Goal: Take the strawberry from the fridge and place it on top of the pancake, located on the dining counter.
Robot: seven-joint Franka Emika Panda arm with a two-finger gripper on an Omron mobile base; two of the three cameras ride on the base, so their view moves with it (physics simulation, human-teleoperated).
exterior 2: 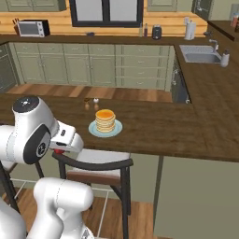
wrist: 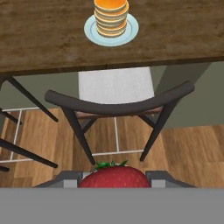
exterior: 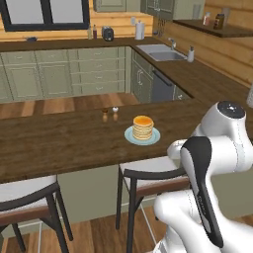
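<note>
Red strawberry (wrist: 113, 176) sits pinched between the gripper's (wrist: 114, 178) two finger tips at 6 o'clock in the hand view, green leaves up; in the right base view a red speck shows under the hand (exterior 2: 59, 150); straight ahead at 12 o'clock a pancake (wrist: 111, 16) stack stands on a pale blue plate (wrist: 131, 31) on the dark wooden counter (wrist: 43, 39); a white-seated stool (wrist: 116, 98) lies between hand and counter; two small shakers (exterior: 109, 113) stand at the plate's 11 o'clock in the left base view.
</note>
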